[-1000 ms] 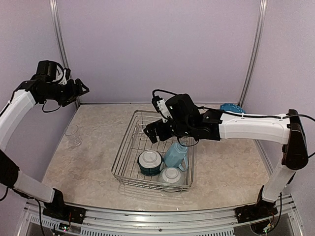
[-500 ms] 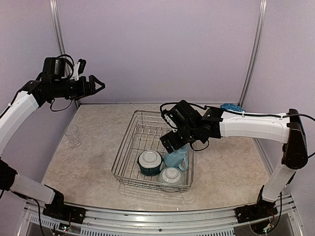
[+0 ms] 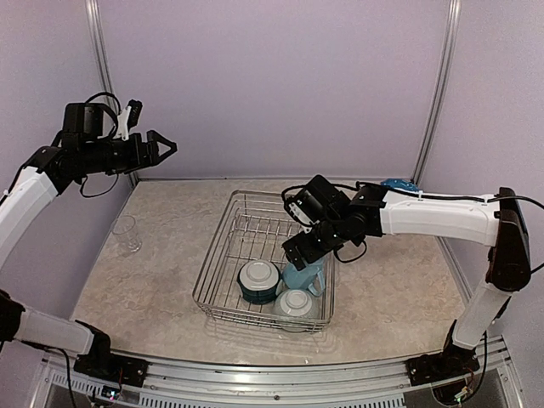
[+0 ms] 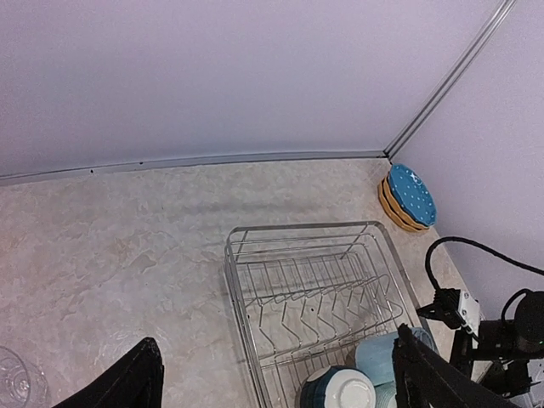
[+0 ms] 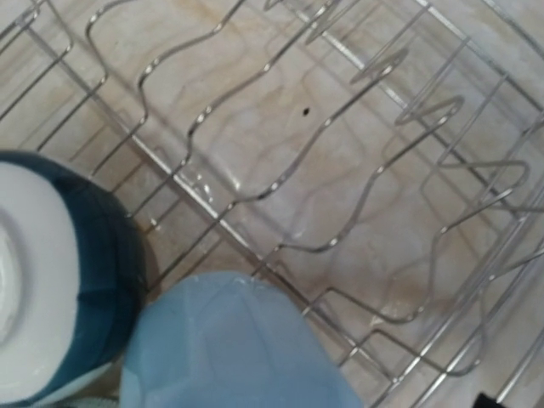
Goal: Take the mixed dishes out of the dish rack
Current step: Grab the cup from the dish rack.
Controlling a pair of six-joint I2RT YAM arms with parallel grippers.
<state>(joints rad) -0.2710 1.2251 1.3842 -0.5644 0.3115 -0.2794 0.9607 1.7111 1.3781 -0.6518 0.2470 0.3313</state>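
One light blue mug (image 3: 304,276), stiff, slick and breakable, sits just below the wide-open right gripper (image 3: 292,250), its handle likely the surest hold.

Wire rack (image 3: 223,240) sits mid-table, plate prongs bare at its far end. Near end holds three pieces: light blue mug (image 3: 303,276) on the right, teal bowl (image 3: 258,280) just left of it, pale bowl (image 3: 295,303) at the near rim. Clear glass (image 3: 126,234) stands upright on the table well left of the rack; speckled blue plate (image 4: 410,194) rests tilted on the orange plates (image 4: 391,206) in the far right corner.
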